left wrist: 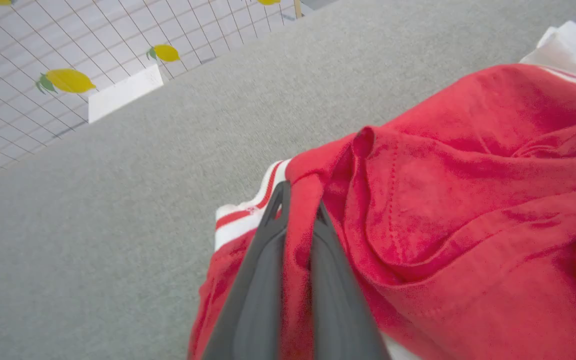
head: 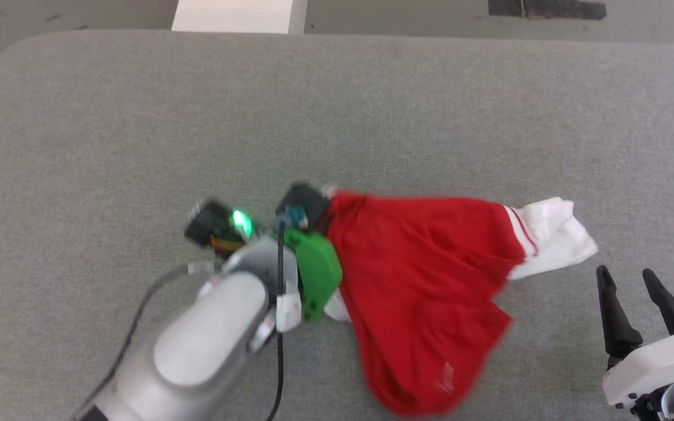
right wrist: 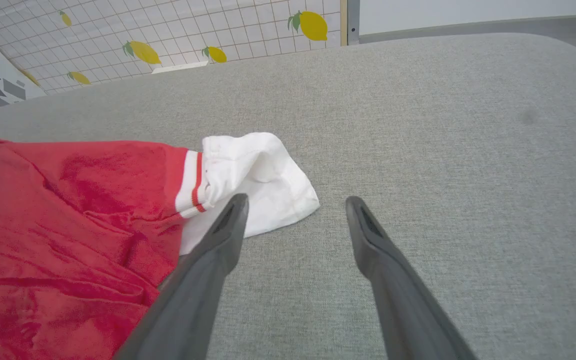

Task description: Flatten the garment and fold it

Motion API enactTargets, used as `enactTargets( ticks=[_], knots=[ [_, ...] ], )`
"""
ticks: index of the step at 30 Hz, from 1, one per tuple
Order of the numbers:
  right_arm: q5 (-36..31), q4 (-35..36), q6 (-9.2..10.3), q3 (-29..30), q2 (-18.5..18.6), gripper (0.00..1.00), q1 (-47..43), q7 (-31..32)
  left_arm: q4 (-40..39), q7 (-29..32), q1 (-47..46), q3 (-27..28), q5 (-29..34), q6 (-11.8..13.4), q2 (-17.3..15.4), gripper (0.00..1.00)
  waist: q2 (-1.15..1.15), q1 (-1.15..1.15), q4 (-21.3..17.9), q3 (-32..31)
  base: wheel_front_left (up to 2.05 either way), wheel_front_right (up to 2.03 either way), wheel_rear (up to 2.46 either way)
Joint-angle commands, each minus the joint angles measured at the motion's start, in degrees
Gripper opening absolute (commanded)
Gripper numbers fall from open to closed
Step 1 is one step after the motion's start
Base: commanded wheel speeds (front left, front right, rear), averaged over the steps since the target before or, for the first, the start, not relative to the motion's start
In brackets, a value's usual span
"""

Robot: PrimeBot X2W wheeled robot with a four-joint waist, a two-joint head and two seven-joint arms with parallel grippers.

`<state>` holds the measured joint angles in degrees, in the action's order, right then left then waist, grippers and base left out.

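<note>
The garment (head: 425, 275), a red jersey T-shirt with white sleeves and red-and-white striped trim, lies bunched on the grey padded table (head: 337, 117). One white sleeve (head: 553, 237) sticks out at its right end. My left gripper (left wrist: 298, 200) is shut on a fold of red cloth at the garment's left edge, beside striped trim (left wrist: 248, 212); in the head view its wrist (head: 308, 216) sits at that edge. My right gripper (head: 626, 278) stands open at the lower right, just right of the white sleeve (right wrist: 263, 175), with nothing between its fingers (right wrist: 228, 225).
The grey table's rounded far edge runs along the top, with a white block (head: 237, 14) behind it. A tiled wall with yellow lemon prints (right wrist: 313, 25) stands beyond the table. Bare grey surface spreads left of and behind the garment.
</note>
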<state>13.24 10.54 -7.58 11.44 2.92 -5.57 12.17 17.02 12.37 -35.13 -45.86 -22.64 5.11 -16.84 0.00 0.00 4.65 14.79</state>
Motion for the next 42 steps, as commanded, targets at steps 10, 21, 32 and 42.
enactTargets(
  ticks=[10, 21, 32, 42],
  knots=[
    [0.7, -0.5, 0.09, -0.6, 0.0, 1.00, 0.1, -0.4, -12.5, 4.0, -0.5, -6.4, 4.6, 1.6, 1.3, 0.00, 0.00, 0.00, 0.4, -1.6, 0.00, 0.00, 0.00],
    [0.8, -0.7, 0.09, -0.9, 0.0, 1.00, 0.6, -0.7, -3.3, 0.7, 9.5, -11.9, -1.2, 0.5, 9.7, 1.00, 0.00, 0.00, -0.3, 0.3, 0.00, 0.00, 0.00],
    [1.2, -1.5, 0.09, -0.7, 0.0, 1.00, -0.4, -0.8, -15.2, -4.7, 11.0, 0.4, -6.6, 6.2, 4.5, 1.00, 0.00, 0.00, 0.8, -1.8, 0.00, 0.00, 0.00],
    [0.8, -0.7, 0.09, -1.0, 0.0, 1.00, -0.1, -0.1, -17.7, 3.4, 12.2, 1.8, -7.0, 5.9, -5.7, 1.00, 0.00, 0.00, 1.4, -0.4, 0.00, 0.00, 0.00]
  ],
)
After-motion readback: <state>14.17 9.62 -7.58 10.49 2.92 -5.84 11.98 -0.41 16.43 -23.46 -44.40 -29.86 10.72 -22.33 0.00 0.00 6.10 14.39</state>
